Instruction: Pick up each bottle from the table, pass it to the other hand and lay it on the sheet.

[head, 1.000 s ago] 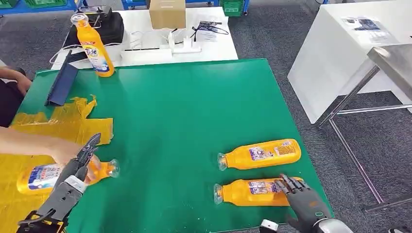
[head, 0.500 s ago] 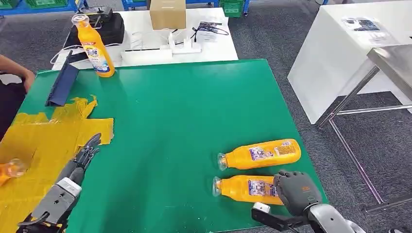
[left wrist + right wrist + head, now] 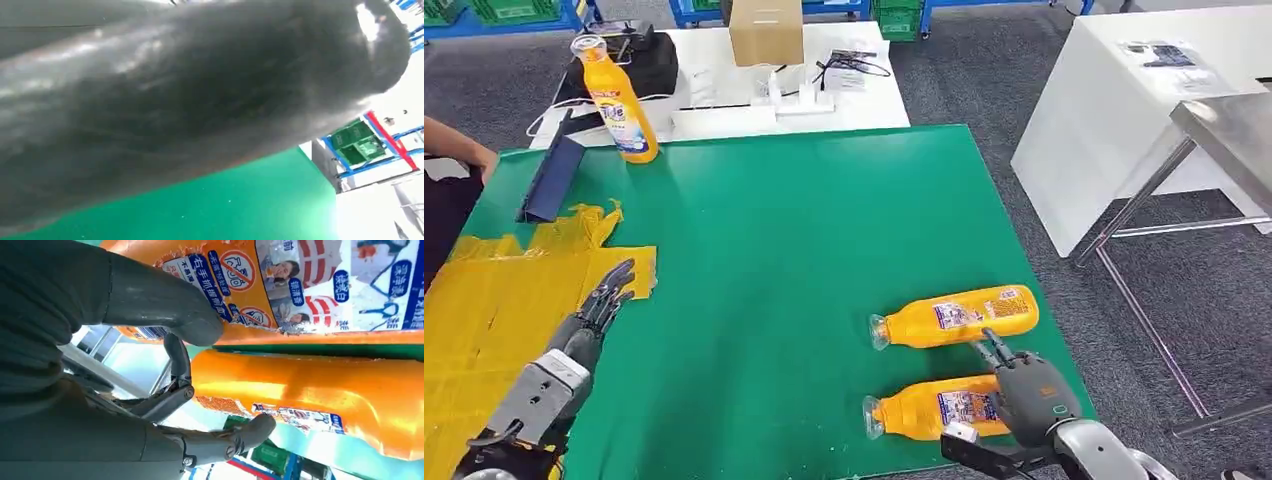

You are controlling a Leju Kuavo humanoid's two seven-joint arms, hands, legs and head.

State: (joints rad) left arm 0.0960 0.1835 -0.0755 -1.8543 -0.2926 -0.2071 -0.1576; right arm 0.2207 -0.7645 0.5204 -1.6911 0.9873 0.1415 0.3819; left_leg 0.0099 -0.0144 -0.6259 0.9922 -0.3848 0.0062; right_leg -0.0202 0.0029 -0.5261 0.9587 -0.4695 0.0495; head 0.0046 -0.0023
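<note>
Two orange bottles lie side by side on the green table's right part. My right hand (image 3: 1029,395) lies over the base end of the near bottle (image 3: 929,410). In the right wrist view the thumb (image 3: 165,310) presses this bottle's label (image 3: 300,285), one finger curls into the gap behind it, and another fingertip (image 3: 252,430) touches the far bottle (image 3: 325,390). The far bottle (image 3: 954,317) lies free. A third bottle (image 3: 616,105) stands upright at the table's back left. My left hand (image 3: 599,305) holds nothing, fingers stretched out over the edge of the yellow sheet (image 3: 494,310).
A dark blue folder (image 3: 551,178) lies at the table's back left. A person's arm (image 3: 454,145) shows at the left edge. A white table (image 3: 724,85) behind carries a cardboard box (image 3: 766,30), a black bag and cables. A metal table leg (image 3: 1139,215) stands to the right.
The bottle on the yellow sheet and the person's hand by it are gone. My right hand is open at the near bottle, which now lies slanted. My left hand stays stretched out.
</note>
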